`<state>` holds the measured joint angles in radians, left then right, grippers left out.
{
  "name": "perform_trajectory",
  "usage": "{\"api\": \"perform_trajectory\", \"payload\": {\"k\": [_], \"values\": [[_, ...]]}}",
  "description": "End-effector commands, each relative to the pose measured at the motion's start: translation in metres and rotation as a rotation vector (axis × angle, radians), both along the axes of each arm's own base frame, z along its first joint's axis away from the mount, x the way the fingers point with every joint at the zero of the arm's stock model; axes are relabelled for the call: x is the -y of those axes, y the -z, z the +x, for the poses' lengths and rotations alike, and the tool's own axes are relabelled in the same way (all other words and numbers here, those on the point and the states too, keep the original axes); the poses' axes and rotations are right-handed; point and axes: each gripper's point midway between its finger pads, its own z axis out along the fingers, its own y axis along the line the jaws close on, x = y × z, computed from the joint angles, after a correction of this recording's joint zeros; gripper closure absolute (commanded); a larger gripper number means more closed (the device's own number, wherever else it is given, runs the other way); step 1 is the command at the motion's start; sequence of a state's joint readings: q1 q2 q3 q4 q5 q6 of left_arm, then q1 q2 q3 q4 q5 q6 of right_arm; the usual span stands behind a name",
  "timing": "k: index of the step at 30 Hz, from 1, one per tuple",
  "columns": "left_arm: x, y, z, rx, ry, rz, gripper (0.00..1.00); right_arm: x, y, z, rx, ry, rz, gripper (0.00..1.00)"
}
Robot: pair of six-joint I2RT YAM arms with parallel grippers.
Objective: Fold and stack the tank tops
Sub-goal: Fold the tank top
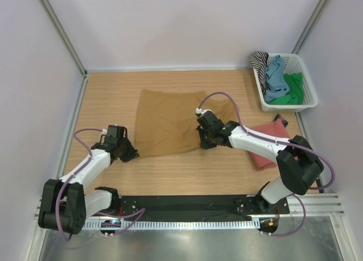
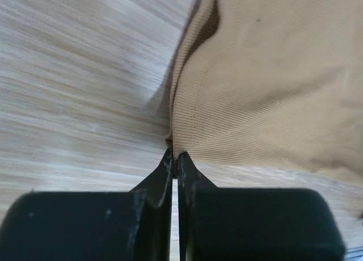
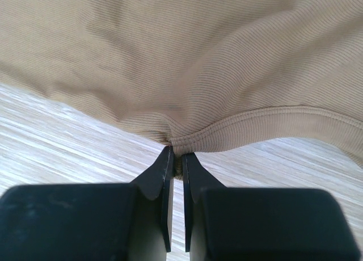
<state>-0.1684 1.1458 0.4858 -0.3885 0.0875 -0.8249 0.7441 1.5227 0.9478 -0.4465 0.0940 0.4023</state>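
Note:
An ochre-brown tank top lies spread flat in the middle of the table. At its near-left corner, my left gripper is shut on the cloth. The left wrist view shows the gripper's tips pinching the corner of the brown fabric. My right gripper is at the near-right edge of the same top. In the right wrist view that gripper is shut on the ribbed hem of the brown cloth. A rust-red tank top lies folded to the right, partly under my right arm.
A white basket stands at the back right holding striped, blue and green garments. Grey walls close in the table on three sides. Bare wood shows to the left and in front of the brown top.

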Motion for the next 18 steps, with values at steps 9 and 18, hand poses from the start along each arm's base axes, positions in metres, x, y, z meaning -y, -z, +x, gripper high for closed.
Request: {"api": "perform_trajectory", "payload": {"k": [9,18], "values": [[0.019,-0.054,0.043,0.067,0.019,-0.076,1.0,0.005,-0.044,0.048,0.097,0.031,0.004,0.99],[0.016,-0.063,0.088,0.092,-0.062,-0.117,1.0,0.01,-0.04,0.084,0.056,0.09,0.002,0.98]]}}
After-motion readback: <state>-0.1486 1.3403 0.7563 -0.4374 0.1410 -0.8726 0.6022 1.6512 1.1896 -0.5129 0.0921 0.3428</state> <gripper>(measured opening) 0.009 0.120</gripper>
